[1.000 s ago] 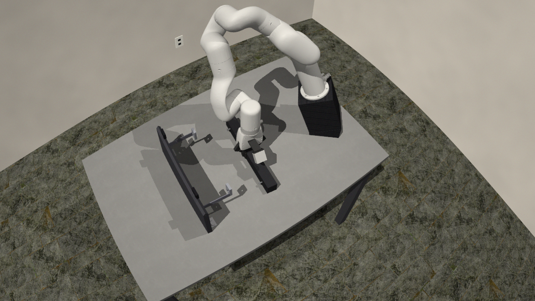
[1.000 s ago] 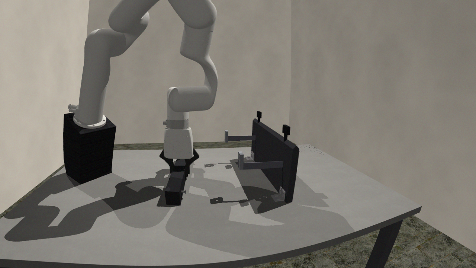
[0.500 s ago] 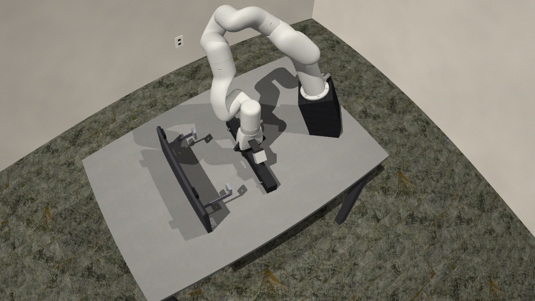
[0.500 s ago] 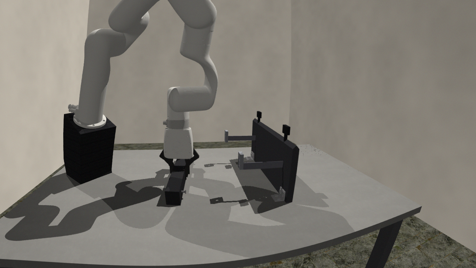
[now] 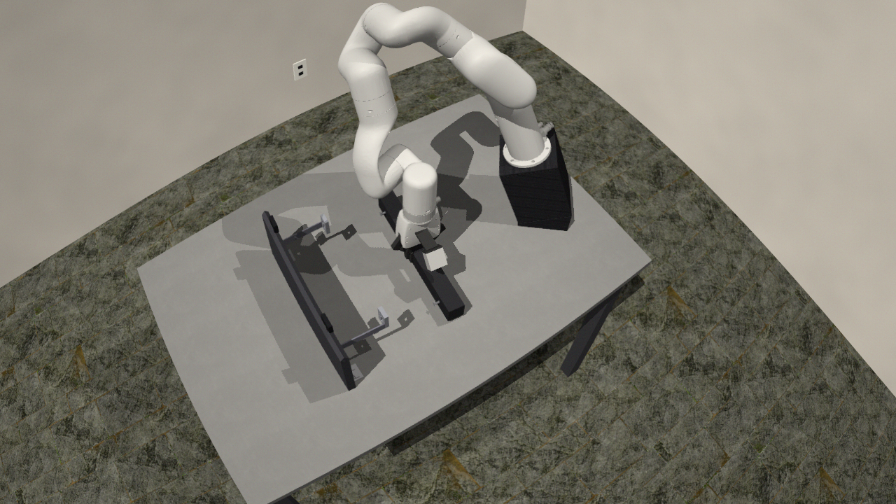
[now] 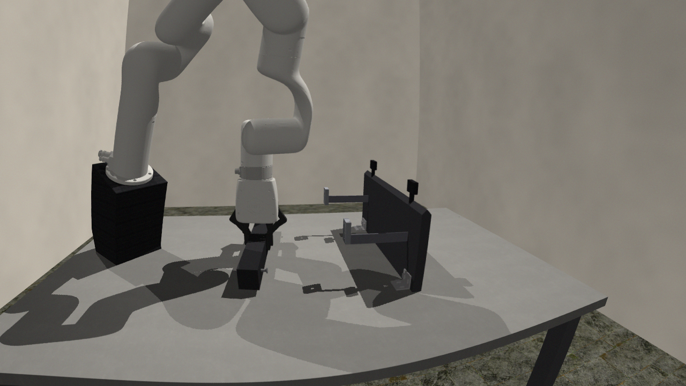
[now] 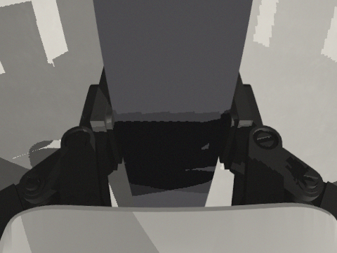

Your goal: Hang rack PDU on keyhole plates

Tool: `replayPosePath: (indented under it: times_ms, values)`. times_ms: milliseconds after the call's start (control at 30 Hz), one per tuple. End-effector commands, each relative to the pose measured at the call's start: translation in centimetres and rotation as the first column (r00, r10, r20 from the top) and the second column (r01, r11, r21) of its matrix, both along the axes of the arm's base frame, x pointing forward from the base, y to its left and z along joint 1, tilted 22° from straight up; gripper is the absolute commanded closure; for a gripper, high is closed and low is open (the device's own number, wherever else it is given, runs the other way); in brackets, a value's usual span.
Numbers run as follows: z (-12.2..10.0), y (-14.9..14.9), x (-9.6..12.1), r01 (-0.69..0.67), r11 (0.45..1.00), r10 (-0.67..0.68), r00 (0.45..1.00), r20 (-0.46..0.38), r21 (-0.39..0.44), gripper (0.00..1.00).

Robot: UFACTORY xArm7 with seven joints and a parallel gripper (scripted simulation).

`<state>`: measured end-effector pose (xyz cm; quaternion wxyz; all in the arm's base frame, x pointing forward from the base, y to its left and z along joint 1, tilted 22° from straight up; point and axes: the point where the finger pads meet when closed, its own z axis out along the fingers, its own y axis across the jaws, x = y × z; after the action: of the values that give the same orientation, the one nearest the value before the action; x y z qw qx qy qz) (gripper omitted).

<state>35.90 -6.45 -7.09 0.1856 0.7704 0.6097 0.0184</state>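
Note:
The rack PDU [image 5: 432, 276] is a long black bar held just above the grey table; it also shows in the exterior view [image 6: 252, 264] and fills the top of the wrist view [image 7: 170, 38]. A small button [image 6: 263, 271] sticks out of its side near the front end. My gripper [image 5: 418, 250] [image 6: 259, 235] [image 7: 170, 79] stands upright over the bar's middle, shut on the PDU across its width. The two keyhole plates [image 5: 324, 220] [image 5: 382, 315] sit on arms sticking out from a dark upright panel [image 5: 304, 302] to the left, apart from the PDU.
The arm's black base block [image 5: 537, 185] stands at the table's back right. The upright panel [image 6: 395, 230] has two small black tabs on its top edge and a bracket at its foot. The table's front edge lies in front of the panel.

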Motion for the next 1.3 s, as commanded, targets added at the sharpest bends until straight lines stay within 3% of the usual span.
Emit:
replayPosePath:
  times_ms: [0,233,667,1267]
  values:
    - [1.5,0.4,-0.3,-0.001,1.0,0.001,1.0,0.001,0.0,1.0]
    - [4.0,1.2,-1.0,-0.001,1.0,0.001,1.0,0.001,0.0,1.0]
    - [6.9,2.0,-1.8,-0.001,1.0,0.001,1.0,0.001,0.0,1.0]
    - [7.7,2.2,-2.0,-0.001,1.0,0.001,1.0,0.001,0.0,1.0]
